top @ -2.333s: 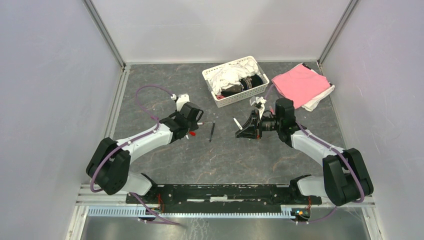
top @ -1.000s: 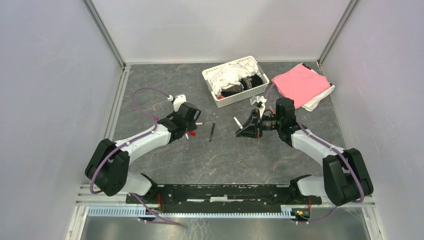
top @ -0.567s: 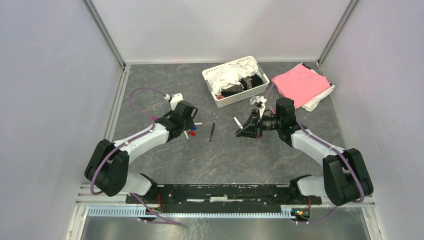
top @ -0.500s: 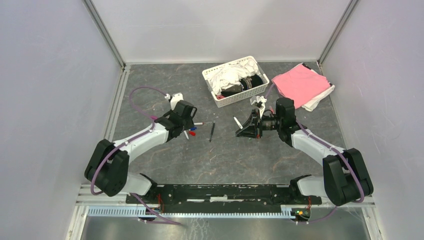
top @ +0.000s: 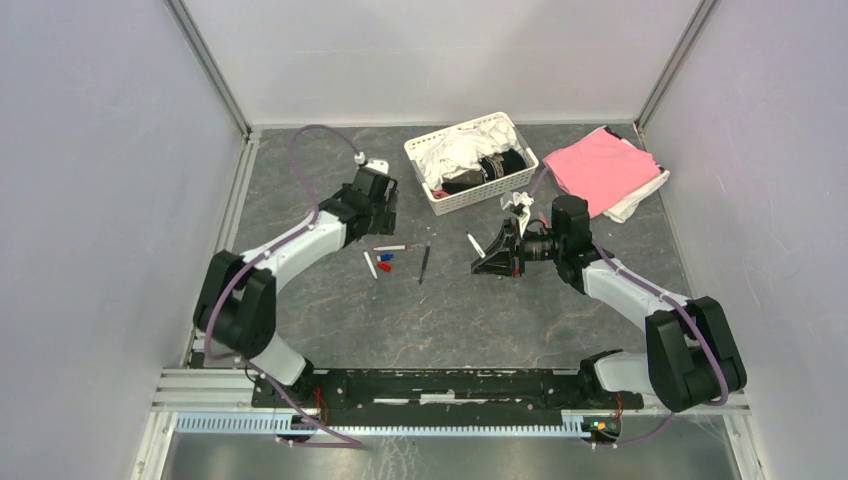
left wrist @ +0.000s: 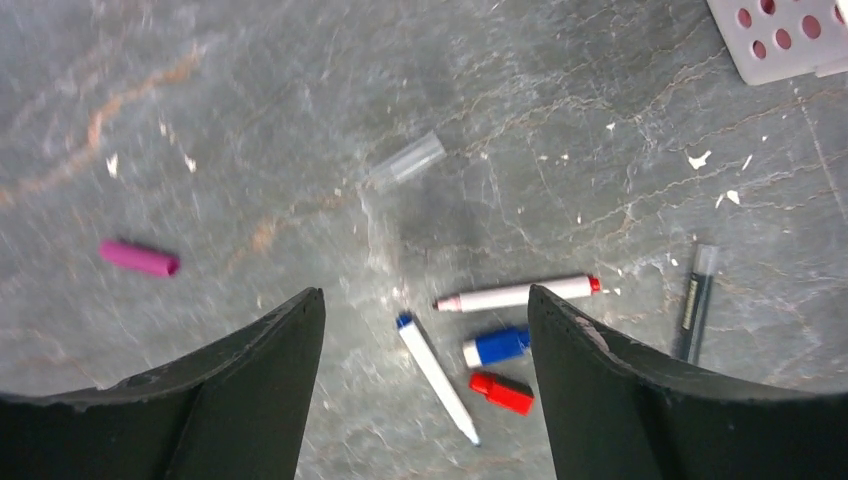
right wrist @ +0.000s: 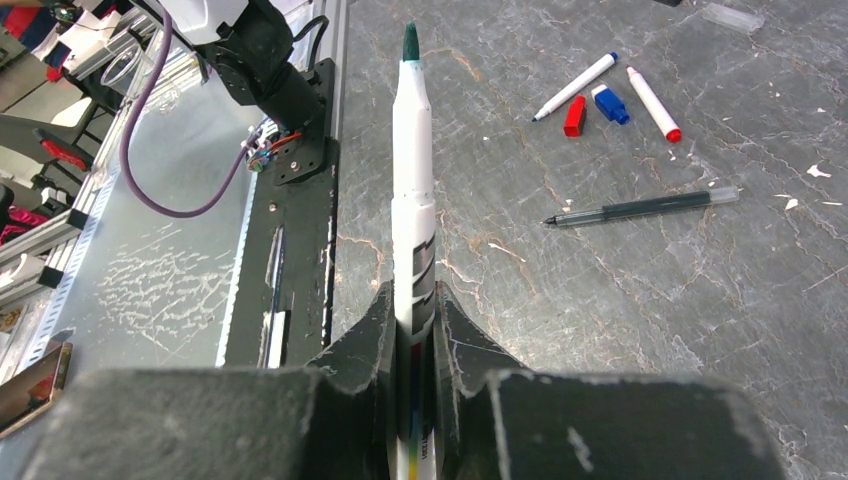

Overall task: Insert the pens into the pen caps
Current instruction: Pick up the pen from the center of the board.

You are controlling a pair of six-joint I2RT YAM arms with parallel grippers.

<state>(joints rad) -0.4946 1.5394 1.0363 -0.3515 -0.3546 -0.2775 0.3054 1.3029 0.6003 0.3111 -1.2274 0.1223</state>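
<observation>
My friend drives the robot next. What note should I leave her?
Left gripper: open, empty, above the pens.
Right gripper: shut on a white marker pen with a green tip, uncapped.
Lying loose: white red-ended pen, white blue-ended pen, slim dark pen; short red plastic cap, blue cap, magenta cap, clear cap.
Done: no marker capped yet.
To do: push every marker into its cap.

the left arm [top: 300, 236] stretches to the upper left of centre in the top view, and the left gripper [left wrist: 425, 296] faces down with its fingers [left wrist: 262, 375] spread wide. the right arm [top: 622, 286] lies low at centre right, wrist turned sideways, the right gripper [right wrist: 413, 305] pinched on a white pen [right wrist: 413, 185].
</observation>
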